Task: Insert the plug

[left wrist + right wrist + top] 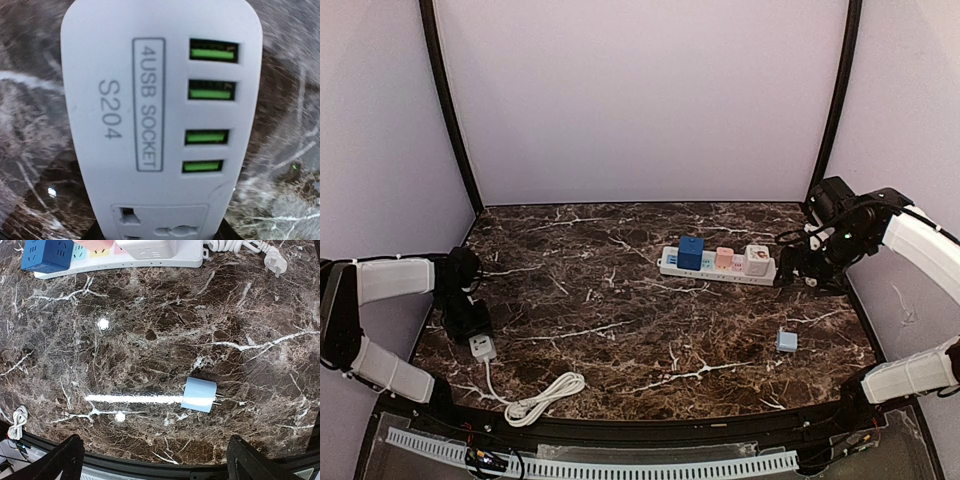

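Observation:
A small light-blue plug [786, 340] lies on its side on the marble table, to the near right; in the right wrist view [199, 395] its two prongs point right. A white power strip [716, 265] at mid-right carries a blue cube, a pink adapter and a white adapter. My right gripper [808, 266] hovers at the strip's right end, above and behind the plug, with its jaws wide open and empty [155, 442]. My left gripper [470, 322] at the far left is shut on a white 4-USB socket block [160, 125], which fills its wrist view.
The socket block's white cord [542, 395] coils near the table's front edge. A white cable and plug [272, 261] lie beside the strip's end. Purple walls close in the back and both sides. A black rim [650, 425] borders the table's front.

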Motion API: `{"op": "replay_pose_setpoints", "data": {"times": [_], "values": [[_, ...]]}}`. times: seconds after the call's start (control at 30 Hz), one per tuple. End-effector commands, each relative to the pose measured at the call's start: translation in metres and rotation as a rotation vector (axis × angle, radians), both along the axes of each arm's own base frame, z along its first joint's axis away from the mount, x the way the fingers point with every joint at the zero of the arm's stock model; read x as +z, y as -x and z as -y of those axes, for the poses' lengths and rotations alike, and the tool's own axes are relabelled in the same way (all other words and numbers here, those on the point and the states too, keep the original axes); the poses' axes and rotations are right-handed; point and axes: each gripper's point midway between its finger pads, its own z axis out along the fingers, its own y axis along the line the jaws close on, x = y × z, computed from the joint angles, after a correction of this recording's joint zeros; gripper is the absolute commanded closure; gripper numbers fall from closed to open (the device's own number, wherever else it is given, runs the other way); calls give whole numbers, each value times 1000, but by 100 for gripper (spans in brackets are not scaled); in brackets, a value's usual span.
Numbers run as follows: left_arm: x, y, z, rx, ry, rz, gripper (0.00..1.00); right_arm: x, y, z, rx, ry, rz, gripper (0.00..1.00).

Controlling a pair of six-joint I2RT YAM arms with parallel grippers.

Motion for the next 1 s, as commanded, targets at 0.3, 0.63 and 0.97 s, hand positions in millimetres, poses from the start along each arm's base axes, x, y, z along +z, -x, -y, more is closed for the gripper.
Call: {"op": "replay_pose_setpoints", "data": {"times": [0.3,0.63,0.97], "values": [[28,-50,118,-536,56,120,72,-3,11,3,-12,-19,6,1],[34,-76,209,-946,-13,89,69,1,19,9,-17,-12,22,1],[29,-51,314,-1400,-74,158,68,3,28,19,-60,9,32,1]]}}
